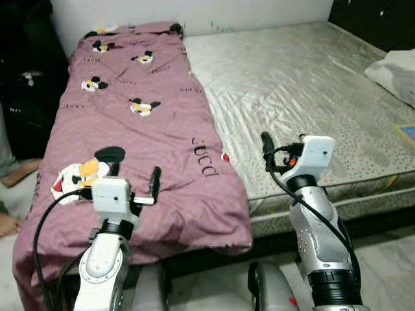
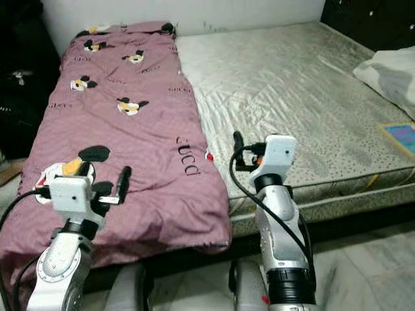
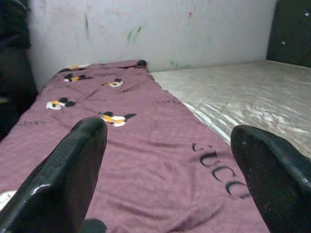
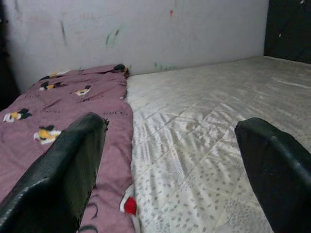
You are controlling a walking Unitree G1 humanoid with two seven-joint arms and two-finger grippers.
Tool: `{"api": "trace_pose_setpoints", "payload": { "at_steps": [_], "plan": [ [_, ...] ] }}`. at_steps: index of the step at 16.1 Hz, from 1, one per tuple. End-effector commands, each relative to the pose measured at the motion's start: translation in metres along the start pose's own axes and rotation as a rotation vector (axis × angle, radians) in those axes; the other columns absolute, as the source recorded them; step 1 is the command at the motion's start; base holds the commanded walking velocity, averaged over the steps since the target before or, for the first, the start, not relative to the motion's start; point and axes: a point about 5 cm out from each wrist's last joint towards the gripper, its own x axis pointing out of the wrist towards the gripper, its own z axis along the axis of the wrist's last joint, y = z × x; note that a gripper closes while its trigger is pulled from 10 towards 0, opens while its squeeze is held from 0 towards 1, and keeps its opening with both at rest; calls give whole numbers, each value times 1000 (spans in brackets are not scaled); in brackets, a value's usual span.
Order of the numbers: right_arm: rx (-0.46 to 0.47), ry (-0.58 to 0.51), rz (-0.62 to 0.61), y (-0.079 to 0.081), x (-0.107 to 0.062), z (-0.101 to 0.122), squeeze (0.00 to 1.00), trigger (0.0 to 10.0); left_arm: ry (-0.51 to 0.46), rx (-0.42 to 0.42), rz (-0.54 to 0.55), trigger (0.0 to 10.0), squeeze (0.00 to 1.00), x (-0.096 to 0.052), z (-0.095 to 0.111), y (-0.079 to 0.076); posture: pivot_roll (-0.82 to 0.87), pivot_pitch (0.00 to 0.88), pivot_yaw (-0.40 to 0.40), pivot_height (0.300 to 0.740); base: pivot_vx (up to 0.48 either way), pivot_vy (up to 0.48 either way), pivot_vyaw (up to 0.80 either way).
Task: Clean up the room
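Evidently the bed is what needs tidying, and both arms are raised over its near edge for that. At the far left a person's bare foot (image 1: 8, 225) rests on the floor beside the bed, apart from the robot. Next comes the mauve cotton blanket printed with cartoon mice and lettering (image 1: 142, 136), laid in a long strip down the left side of the bed, its near end hanging over the edge toward the floor. It covers only that strip, which is likely why it counts as untidy: it looks set to be spread or folded. The left gripper (image 1: 133, 188) hovers well above the blanket's near end, fingers (image 3: 63, 179) spread wide apart and holding nothing. Further right lies the bare silver-grey quilted mattress (image 1: 298, 91). The right gripper (image 1: 279, 155) hangs over the mattress's near edge, just beside the blanket's right border, its fingers (image 4: 58, 170) likewise parted and empty. At the far right a pale crumpled pillow (image 1: 395, 74) sits near the mattress edge.
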Motion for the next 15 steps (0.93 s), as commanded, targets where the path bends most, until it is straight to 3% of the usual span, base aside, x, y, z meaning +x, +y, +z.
{"api": "trace_pose_setpoints", "payload": {
  "at_steps": [1,7,9,10,11,15],
  "plan": [
    [7,-20,-10,0,5,5,0,10000,-16,19,11,10000,1000,2,2,3,31,0,54,669,0,0,0],
    [17,-41,-24,1,14,7,0,10000,-36,33,8,10000,1000,16,3,-5,21,0,56,739,0,0,0],
    [13,-47,-22,0,17,8,0,10000,-36,35,2,10000,1000,22,2,-6,14,0,56,740,0,0,0],
    [6,-50,-23,-1,19,8,0,10000,-38,40,8,10000,882,28,2,-7,11,0,53,740,0,0,0],
    [-2,-51,-25,-3,20,8,0,10000,-41,47,15,10000,24,34,2,-7,6,0,52,740,0,0,0],
    [-25,-45,-19,-5,21,4,0,10000,-46,80,28,10000,0,43,0,-8,-6,0,44,740,0,0,0]
  ]
}}
